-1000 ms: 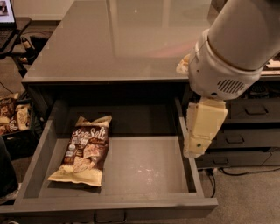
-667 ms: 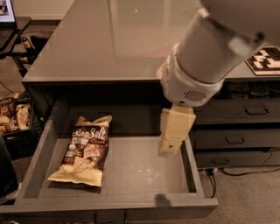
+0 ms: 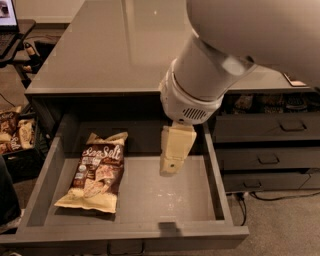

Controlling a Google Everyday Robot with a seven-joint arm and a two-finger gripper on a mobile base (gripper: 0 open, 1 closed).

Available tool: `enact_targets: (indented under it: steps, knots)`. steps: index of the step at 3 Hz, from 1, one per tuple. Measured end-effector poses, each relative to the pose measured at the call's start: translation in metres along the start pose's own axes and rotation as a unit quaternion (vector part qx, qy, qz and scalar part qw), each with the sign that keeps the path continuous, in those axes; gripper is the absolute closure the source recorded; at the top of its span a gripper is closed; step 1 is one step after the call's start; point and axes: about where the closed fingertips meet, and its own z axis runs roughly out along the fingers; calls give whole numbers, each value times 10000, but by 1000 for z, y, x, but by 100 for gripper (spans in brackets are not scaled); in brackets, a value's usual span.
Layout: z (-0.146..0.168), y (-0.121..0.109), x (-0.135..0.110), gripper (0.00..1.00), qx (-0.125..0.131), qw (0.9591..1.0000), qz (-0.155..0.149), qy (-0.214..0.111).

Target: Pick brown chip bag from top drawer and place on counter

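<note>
On the right is a stack of narrow grey drawers (image 3: 240,160) with small loop handles (image 3: 268,159), and just above them is a dim shelf (image 3: 265,102) with things too dark to make out. Far to the left of the narrow grey drawers a black crate (image 3: 25,162) holds a heap of small brown and cream packets (image 3: 12,132), and higher up on that side a laptop (image 3: 6,15) sits on a small dark desk (image 3: 17,37). Under the narrow grey drawers a dark cable (image 3: 280,197) lies on the pale carpet (image 3: 280,230), and the end effector (image 3: 172,152) hangs just left of them.
</note>
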Motion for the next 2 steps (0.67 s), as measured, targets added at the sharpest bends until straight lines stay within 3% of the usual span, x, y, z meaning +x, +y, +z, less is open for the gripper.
enact_targets:
  steps: [1,2]
  knots:
    - [31,8,-12,0,-161,9997,130,-106]
    - [89,10,-24,0,-499,9980,394,2]
